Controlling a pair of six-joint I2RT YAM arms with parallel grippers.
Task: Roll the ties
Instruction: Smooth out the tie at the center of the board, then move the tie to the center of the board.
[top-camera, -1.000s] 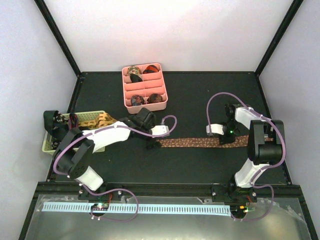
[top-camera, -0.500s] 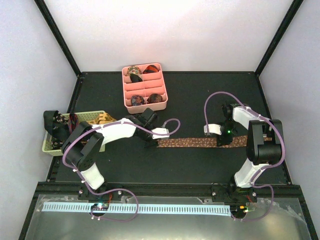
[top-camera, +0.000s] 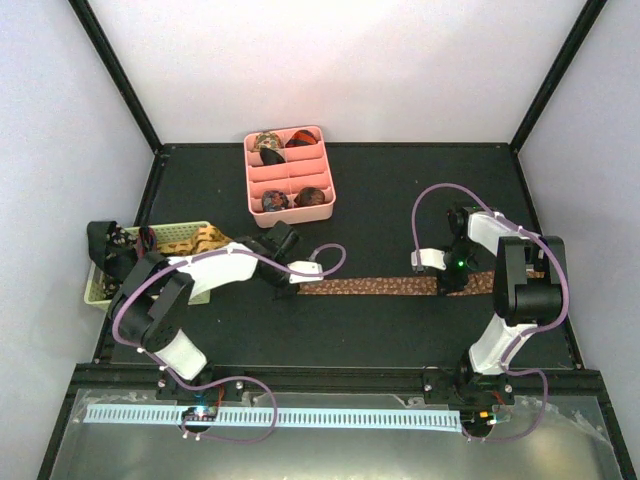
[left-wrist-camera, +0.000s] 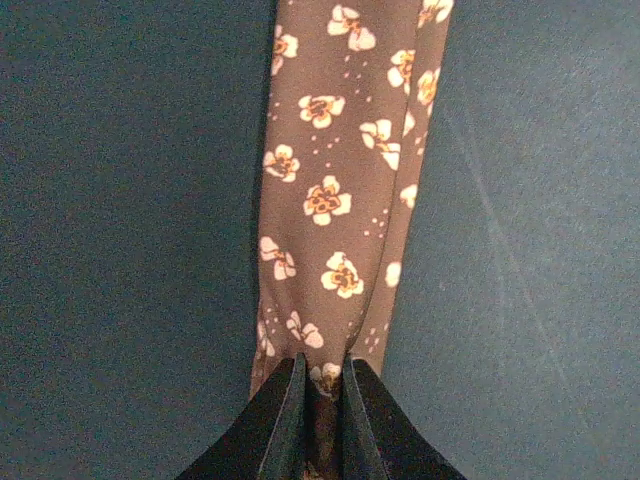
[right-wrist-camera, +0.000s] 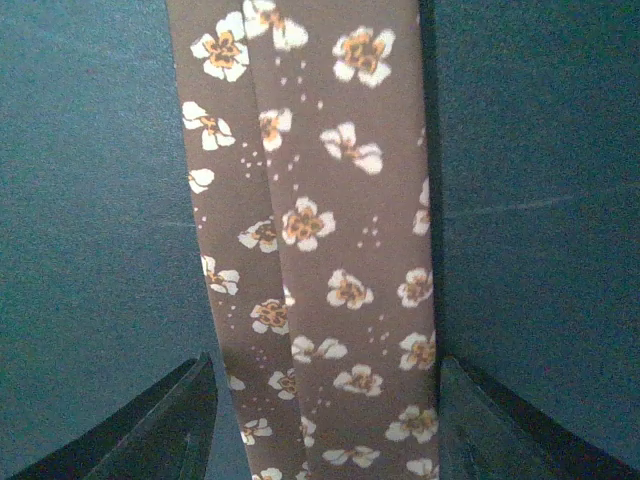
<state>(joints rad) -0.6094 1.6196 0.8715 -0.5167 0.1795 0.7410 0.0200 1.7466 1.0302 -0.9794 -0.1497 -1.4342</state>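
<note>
table (top-camera: 400, 200): dark | tie (top-camera: 370, 286): brown, white-orange flowers, flat mid-table, long axis left-right, narrower end left | left gripper (left-wrist-camera: 320, 400): pinches tie's left end | right gripper (right-wrist-camera: 325, 420): jaws apart, straddling tie right of its middle

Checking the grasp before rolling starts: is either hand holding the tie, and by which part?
The left hand pinches the brown floral tie at its left end; the right hand stands open astride it, holding nothing.
</note>
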